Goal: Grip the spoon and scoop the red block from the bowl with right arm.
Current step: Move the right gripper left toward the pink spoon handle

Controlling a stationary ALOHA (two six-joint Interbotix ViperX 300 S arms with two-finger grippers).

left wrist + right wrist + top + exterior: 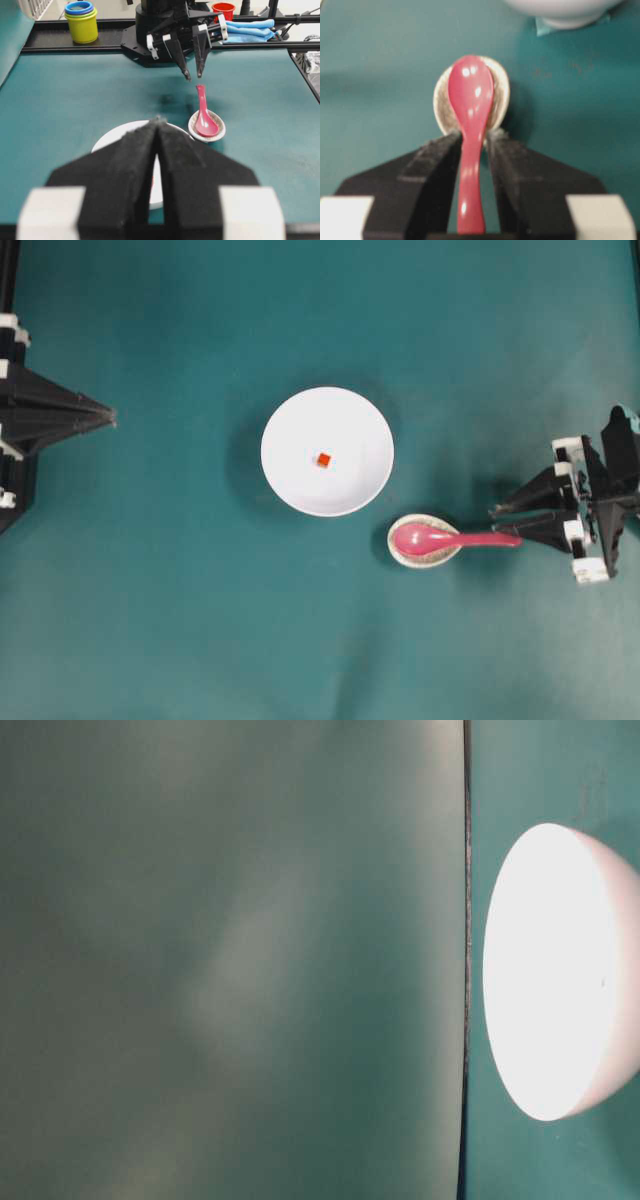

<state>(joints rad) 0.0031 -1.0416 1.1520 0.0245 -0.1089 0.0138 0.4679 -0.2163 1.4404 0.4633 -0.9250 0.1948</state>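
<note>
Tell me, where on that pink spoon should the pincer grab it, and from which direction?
Probably by the handle of the spoon, coming from the right arm's side. The scoop sits in the small speckled dish, while the straight, narrow handle juts out free toward the right pincer. That pincer is open, its fingers already near the handle, so closing there seems simplest.

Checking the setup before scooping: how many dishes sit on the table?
2. The white bowl sits mid-table holding the red block; the small speckled spoon rest lies just beside it, under the spoon.
</note>
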